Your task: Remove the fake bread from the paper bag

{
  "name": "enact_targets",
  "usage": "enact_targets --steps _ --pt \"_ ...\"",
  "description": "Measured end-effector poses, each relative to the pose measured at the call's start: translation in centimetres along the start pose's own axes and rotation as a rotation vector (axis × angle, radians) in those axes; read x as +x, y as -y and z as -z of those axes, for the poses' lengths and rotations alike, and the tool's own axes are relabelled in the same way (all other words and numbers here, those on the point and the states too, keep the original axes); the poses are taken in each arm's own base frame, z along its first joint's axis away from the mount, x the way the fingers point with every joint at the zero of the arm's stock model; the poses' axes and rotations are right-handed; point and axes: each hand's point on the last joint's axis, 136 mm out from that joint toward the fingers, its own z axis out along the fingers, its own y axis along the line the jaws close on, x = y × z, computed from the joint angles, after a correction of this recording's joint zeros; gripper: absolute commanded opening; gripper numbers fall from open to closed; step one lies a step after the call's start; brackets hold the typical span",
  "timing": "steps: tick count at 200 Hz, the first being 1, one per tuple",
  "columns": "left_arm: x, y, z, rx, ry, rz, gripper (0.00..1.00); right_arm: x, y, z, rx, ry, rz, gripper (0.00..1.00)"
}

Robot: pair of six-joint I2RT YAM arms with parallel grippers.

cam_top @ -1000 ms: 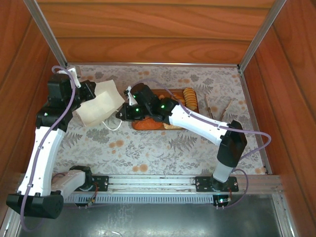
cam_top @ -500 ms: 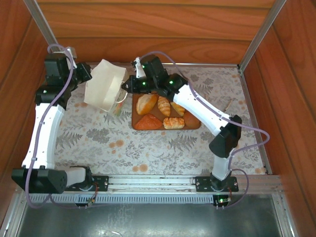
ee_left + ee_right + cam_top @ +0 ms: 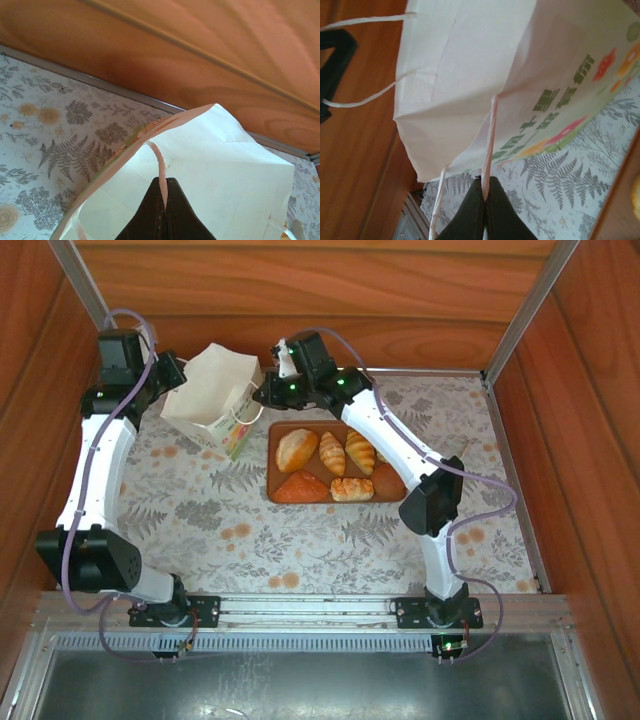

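Fern-print table [image 3: 300, 540], wood walls: both arms hold the paper bag [image 3: 212, 390] at far left.
Left gripper [image 3: 163, 200] and right gripper [image 3: 484, 200] clamp its edges; fake bread [image 3: 298, 450] lies on the central board [image 3: 278, 428], one piece half hidden by an arm; bag's inside partly seen.

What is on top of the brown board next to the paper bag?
Seven toy pastries: a round bun, two croissants, a triangular piece, a ridged loaf, a brown piece and one more. The right arm covers part of the right end of the board, so one piece there is partly hidden.
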Motion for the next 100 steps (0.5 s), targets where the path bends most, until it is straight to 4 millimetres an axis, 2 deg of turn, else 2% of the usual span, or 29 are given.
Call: enact_targets --steps 49,87,100 --pt "-1.3 -0.3 -2.9 0.010 -0.011 0.006 0.00 -1.6 1.8 -1.0 0.001 0.006 -0.023 0.15" --pt "-1.5 -0.1 -5.5 0.037 -0.043 0.014 0.07 -3.2 4.5 -1.0 0.027 0.023 -0.063 0.19" --pt "-1.4 -0.1 -6.0 0.044 -0.054 0.020 0.14 -3.5 5.0 -0.8 0.027 0.025 -0.072 0.28"
